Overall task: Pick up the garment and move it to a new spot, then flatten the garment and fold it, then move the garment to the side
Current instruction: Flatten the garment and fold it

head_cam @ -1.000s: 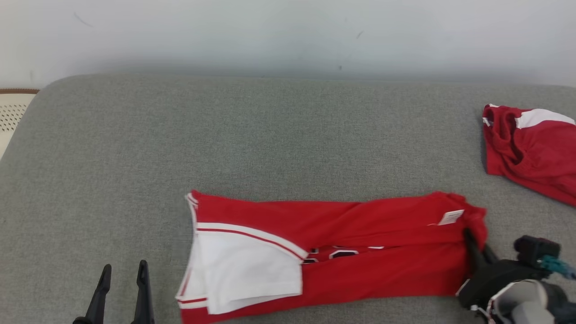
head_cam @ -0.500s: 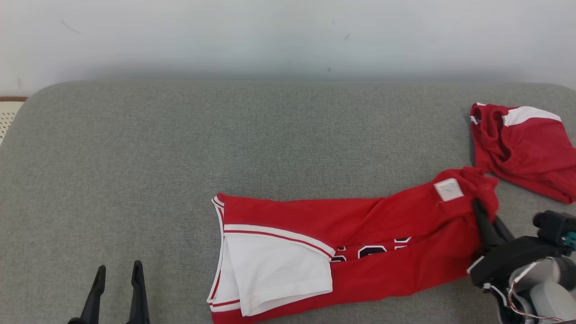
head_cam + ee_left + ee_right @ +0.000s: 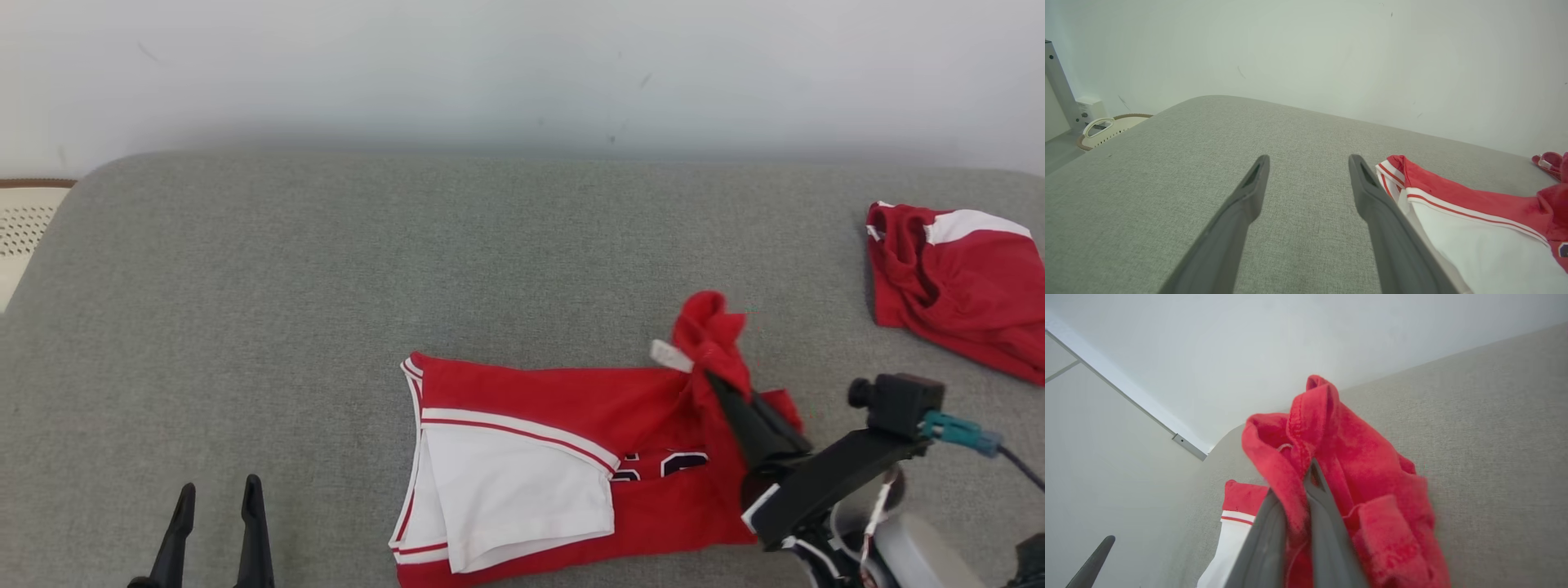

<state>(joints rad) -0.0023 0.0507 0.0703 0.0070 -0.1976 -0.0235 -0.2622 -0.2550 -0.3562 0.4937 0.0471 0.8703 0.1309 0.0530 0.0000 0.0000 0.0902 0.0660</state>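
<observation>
Nearest, at the lower left: left gripper (image 3: 222, 486), fingers spread apart and holding nothing, above bare grey surface (image 3: 343, 269), near the white-panelled end of the garment (image 3: 563, 400). Further right: right gripper (image 3: 713, 377), fingers pressed together on a bunch of red cloth at the garment's right end, raised off the surface, with a small white label (image 3: 671, 354) sticking out beside it. Rest of the garment flat, close to the robot and a little right of centre, white panel to the left.

Probably a fold in hand: right end to be carried over toward the left end. To do it well:
- Travel low and straight along the garment's length, so as not to drag the lying part.
- Aim the bunched end at the striped hem, with near and far sides matched.
- Lower fully before opening the fingers; otherwise risk of a crumpled heap instead of a clean layer.
- Perhaps press the left end down with the free gripper against sliding.

Room for moving: wide bare surface to the left of the garment and behind it. Front edge of the surface out of sight, so no pulling toward the robot. To the far right, second red garment (image 3: 955, 286), well apart; better to stay off it. Beyond, rounded far edge and pale wall (image 3: 522, 73); past the left corner, a cream basket (image 3: 24, 216).
</observation>
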